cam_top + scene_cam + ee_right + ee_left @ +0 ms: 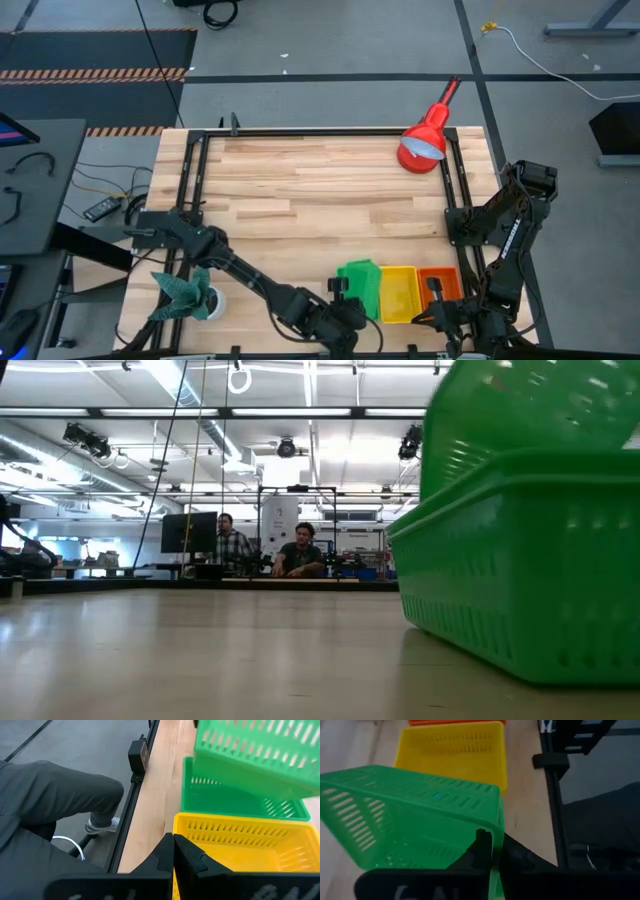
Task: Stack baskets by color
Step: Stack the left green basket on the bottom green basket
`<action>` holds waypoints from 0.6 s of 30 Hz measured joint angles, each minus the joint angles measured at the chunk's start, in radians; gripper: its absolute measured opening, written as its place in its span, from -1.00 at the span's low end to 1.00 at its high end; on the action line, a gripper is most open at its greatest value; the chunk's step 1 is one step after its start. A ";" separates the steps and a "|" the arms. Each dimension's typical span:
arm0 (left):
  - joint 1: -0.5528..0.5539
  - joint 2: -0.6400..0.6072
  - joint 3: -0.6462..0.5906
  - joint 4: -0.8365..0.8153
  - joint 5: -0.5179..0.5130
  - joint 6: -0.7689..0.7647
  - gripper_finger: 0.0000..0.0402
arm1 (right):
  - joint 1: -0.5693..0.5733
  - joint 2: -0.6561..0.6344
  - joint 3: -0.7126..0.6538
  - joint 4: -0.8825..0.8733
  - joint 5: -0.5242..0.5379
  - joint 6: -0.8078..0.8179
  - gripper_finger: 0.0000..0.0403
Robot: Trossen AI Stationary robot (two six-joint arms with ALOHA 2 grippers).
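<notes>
Near the table's front edge, one green basket (pixel 240 800) rests on the wood, with a yellow basket (pixel 400 295) and an orange basket (pixel 440 288) in a row to its right. A second green basket (pixel 540 410) hangs tilted above the first, its low side down over the first one's opening. My left gripper (pixel 495 842) is shut on this upper basket. My right gripper (pixel 173 836) is shut, its tips at the yellow basket's (pixel 240 840) near corner. My left gripper holds the upper green basket by its side wall (pixel 496 827) close to a corner, one finger (pixel 482 842) inside and the other (pixel 520 857) outside. The fingers slant down from the table's left. The basket is tilted; whether it touches the lower one I cannot tell. My right gripper stands by the yellow basket's corner (pixel 176 820); whether it touches I cannot tell.
A red cone-shaded lamp (pixel 425 140) lies at the far right. A green leafy thing in a white pot (pixel 195 293) stands at the near left. Black frame rails (pixel 455 190) run along the table's sides. A person's leg (pixel 60 795) is beside the near edge.
</notes>
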 joint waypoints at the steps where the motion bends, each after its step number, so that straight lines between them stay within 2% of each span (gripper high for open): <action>1: 0.004 0.000 0.000 -0.002 0.000 -0.004 -0.82 | 0.000 0.000 0.000 0.000 0.000 0.000 -0.96; 13: 0.026 0.000 0.000 -0.016 0.000 -0.047 -0.33 | 0.000 0.000 0.000 0.000 0.000 0.000 -0.96; 18: 0.035 -0.002 0.000 0.012 0.001 -0.105 -0.22 | 0.000 0.000 0.000 0.000 -0.001 0.000 -0.96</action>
